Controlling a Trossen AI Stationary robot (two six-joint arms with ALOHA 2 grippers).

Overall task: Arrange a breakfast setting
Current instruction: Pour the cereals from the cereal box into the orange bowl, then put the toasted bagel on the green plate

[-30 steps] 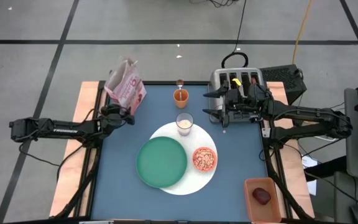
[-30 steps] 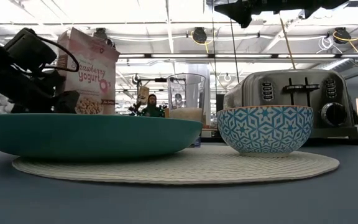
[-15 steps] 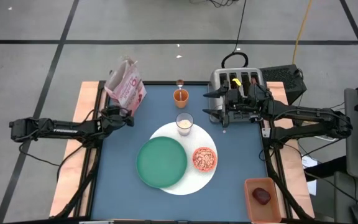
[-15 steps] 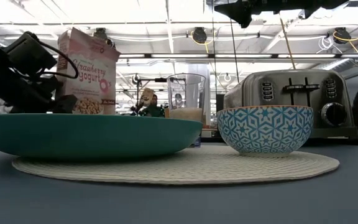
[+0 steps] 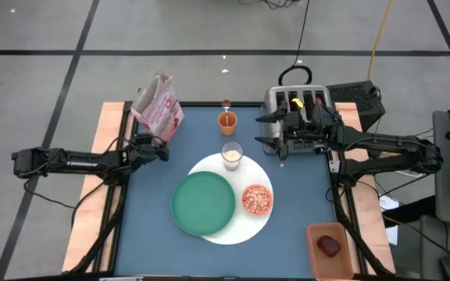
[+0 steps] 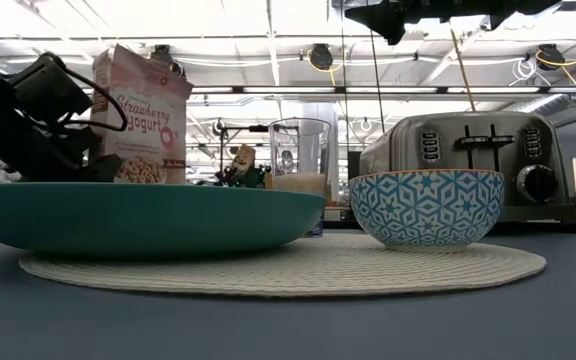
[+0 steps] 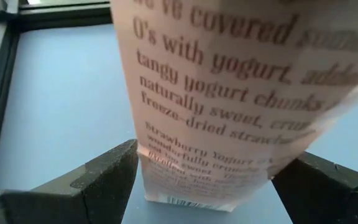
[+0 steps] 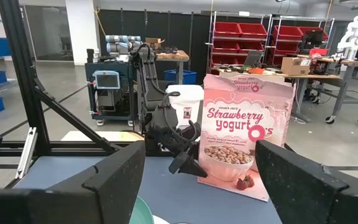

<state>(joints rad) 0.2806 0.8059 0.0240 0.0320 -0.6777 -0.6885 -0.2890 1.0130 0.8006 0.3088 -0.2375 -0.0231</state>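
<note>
From the high view, the pink cereal bag (image 5: 157, 109) stands at the far left corner of the desk (image 5: 151, 218), well apart from the white plate (image 5: 244, 228) in the middle. The left pincer (image 5: 158, 146) sits just on the near side of the bag, spread wide and not pinching anything. The green plate (image 5: 202, 203) and the blue-and-white bowl (image 5: 257, 200) lie on the white plate, with the glass of milk (image 5: 232, 154) at its far edge and the orange cup (image 5: 226, 120) beyond that. The right pincer (image 5: 272, 131) hangs by the toaster (image 5: 295, 105), spread and empty.

Low view: the bag (image 6: 143, 115) is upright behind the green plate (image 6: 138, 215).

Left wrist view: the bag (image 7: 229, 93) fills the gap between the two fingers (image 7: 104, 180), which stand clear of its sides.

Right wrist view: the bag (image 8: 244, 137) faces front, with the left arm's pincer (image 8: 182, 155) right beside it.

My guess is the bag's light, soft and crinkly, so it'll crush or tip easily. Grab it low across the narrow sides, gently.
</note>
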